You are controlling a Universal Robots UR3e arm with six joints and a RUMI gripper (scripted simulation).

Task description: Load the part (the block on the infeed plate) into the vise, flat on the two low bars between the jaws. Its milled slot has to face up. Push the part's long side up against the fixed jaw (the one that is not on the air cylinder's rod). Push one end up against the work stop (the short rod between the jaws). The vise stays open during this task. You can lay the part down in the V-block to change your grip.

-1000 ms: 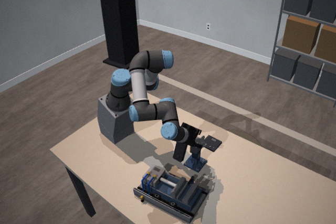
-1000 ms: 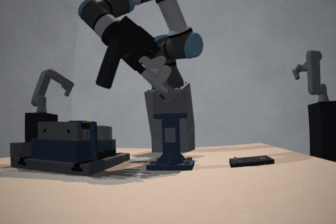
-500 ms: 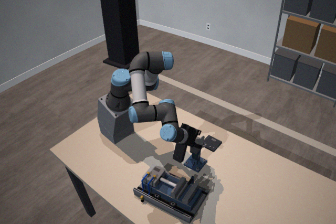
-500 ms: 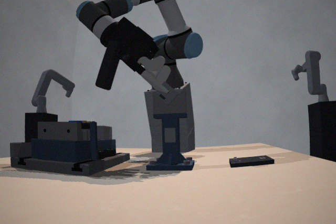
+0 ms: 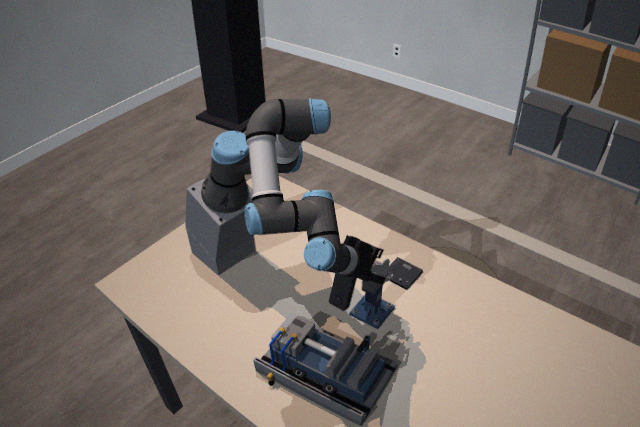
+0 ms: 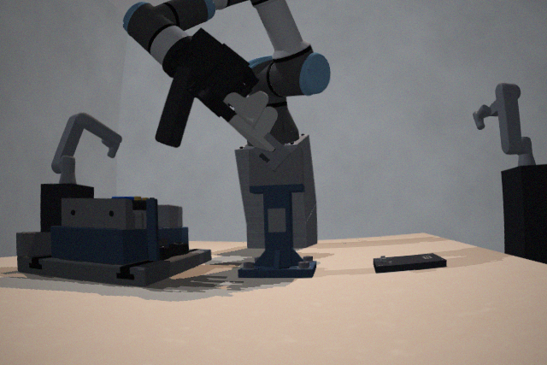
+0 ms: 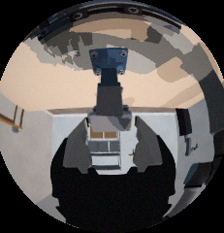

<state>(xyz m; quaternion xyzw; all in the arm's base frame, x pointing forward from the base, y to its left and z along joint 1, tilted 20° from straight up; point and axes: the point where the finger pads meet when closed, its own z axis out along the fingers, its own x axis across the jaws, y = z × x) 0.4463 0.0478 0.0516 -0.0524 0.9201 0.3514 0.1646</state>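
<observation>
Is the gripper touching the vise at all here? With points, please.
Apart. The exterior view shows it: wall is visible between the gripper (image 5: 383, 271) (image 6: 272, 150) (image 7: 112, 119) and the lower vise (image 5: 342, 358) (image 6: 97, 214) (image 7: 133, 10).

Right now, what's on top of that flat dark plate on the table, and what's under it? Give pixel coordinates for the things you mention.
On the dark plate (image 5: 405, 275) (image 6: 410, 262), a small raised bit sits near one end and a pale marking near the other; no block shows. The plate itself hides whatever lies beneath.

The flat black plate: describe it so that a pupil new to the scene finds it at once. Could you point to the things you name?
Start at the pale table (image 5: 516, 339) (image 6: 308, 326) (image 7: 48, 92). In the exterior view, go right from the tall blue stand (image 5: 372, 311) (image 6: 278, 248) (image 7: 104, 59). The flat black plate (image 5: 404, 275) (image 6: 410, 262) lies there, low, without the stand's upright post.
</observation>
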